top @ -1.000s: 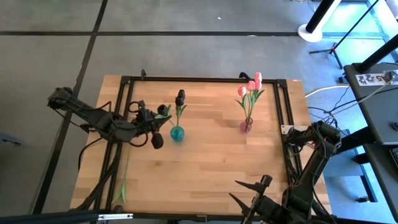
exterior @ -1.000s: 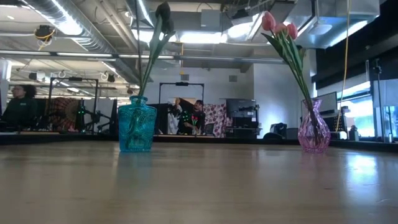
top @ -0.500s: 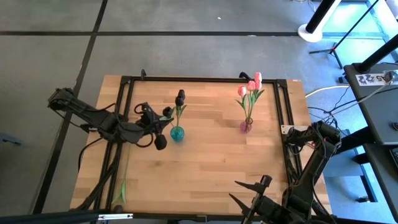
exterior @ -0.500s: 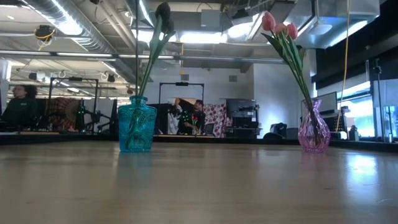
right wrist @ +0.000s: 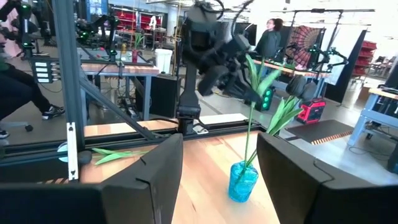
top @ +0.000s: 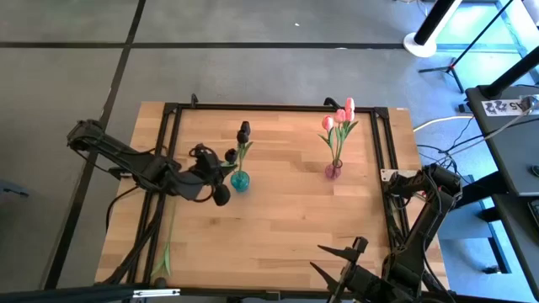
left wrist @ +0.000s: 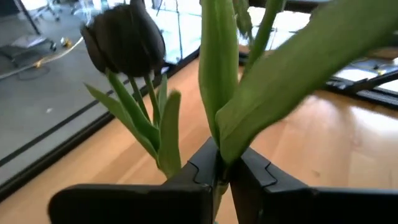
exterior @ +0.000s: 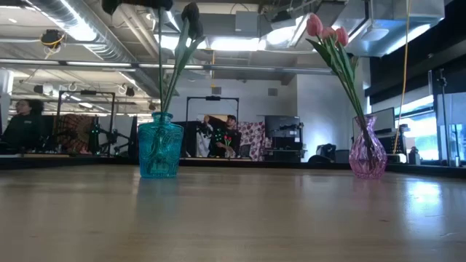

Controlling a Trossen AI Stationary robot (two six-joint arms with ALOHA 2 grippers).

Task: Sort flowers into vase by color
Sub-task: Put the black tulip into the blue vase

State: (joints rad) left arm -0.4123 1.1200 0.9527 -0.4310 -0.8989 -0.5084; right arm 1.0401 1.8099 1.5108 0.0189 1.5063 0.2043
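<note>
The left gripper (top: 226,167) hangs just above the blue vase (top: 240,180) on the desk (top: 278,227), its fingers (left wrist: 193,171) clenched on a green stem (left wrist: 217,93) that reaches down toward the vase. A black tulip (top: 244,130) already stands in that vase. Three pink tulips (top: 339,116) stand in the pink vase (top: 333,172). The right gripper (top: 358,257) waits at the desk's near edge, fingers (right wrist: 155,168) spread with nothing between them.
</note>
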